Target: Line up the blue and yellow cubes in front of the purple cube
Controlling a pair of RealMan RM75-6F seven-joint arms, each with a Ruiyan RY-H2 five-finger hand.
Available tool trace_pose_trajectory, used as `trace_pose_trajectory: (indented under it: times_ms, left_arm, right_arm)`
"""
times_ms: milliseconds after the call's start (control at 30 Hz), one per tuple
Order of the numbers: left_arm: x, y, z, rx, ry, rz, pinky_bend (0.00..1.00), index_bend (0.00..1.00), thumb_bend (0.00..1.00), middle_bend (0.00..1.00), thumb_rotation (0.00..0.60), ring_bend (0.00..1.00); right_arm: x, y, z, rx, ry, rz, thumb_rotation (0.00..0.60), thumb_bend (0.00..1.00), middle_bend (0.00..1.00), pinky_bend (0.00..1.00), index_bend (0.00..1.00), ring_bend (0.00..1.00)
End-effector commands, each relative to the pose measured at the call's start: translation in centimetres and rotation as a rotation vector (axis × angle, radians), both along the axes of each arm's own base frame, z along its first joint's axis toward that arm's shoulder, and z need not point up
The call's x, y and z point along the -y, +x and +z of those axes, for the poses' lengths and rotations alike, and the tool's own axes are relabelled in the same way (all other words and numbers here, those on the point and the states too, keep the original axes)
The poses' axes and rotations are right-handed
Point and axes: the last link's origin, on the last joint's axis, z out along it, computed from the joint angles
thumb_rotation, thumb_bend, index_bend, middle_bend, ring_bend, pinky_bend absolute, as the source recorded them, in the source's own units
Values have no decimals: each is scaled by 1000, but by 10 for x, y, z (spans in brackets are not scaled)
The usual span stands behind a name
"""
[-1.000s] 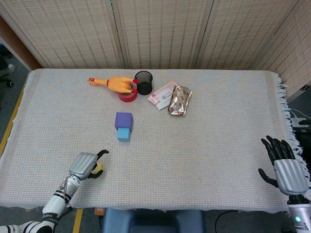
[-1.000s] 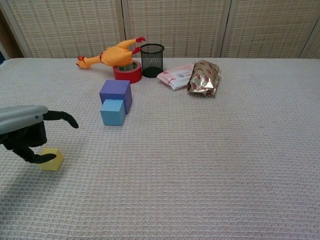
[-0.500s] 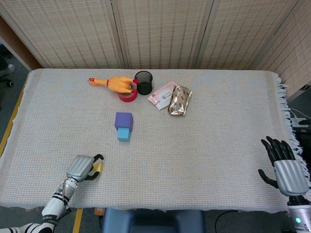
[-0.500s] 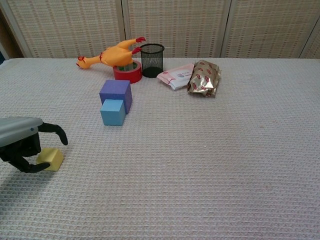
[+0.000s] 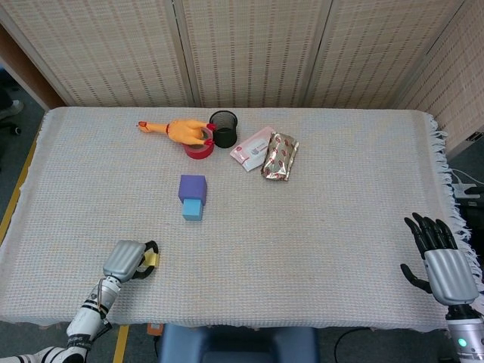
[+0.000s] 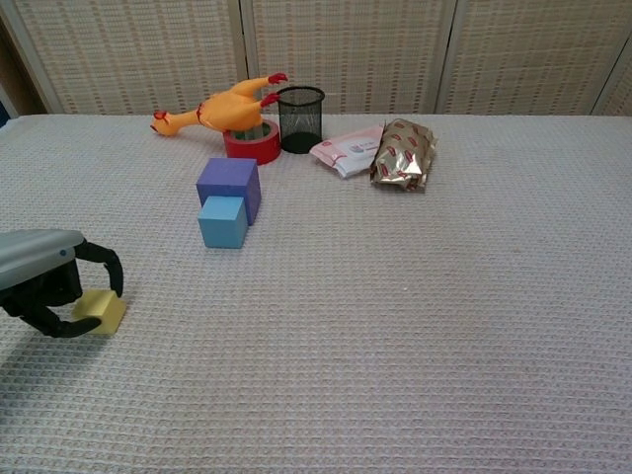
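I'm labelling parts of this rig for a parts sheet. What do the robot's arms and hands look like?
Both hands have a silver-grey metallic back shell and black fingers. The left hand sits on a slim silver-and-black segmented wrist with thin cables running along it, then a white arm link. The right hand has a ribbed silver back plate and a grey wrist cuff with a small lit green dot.

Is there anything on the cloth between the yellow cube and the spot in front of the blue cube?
Nothing visible. The yellow cube sits within the left hand near the table's front left; the cloth between it and the blue cube, in front of the purple cube, is bare.
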Motion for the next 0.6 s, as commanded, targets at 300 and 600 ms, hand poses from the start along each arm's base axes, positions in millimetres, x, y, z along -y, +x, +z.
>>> trace_pose_trajectory:
  times_ms: [300,600]
  left_arm:
    - [-9,19,10,65,50,-53,1000,503,349,1000,600,1000]
    - [-31,53,-13,37,11,-118,1000,494,351,1000,600,1000]
  right_arm:
    - [1,0,-2,-1,8,-4,600,39,0,0,0,0]
    - [3,-1,-6,-5,22,-8,600,39,0,0,0,0]
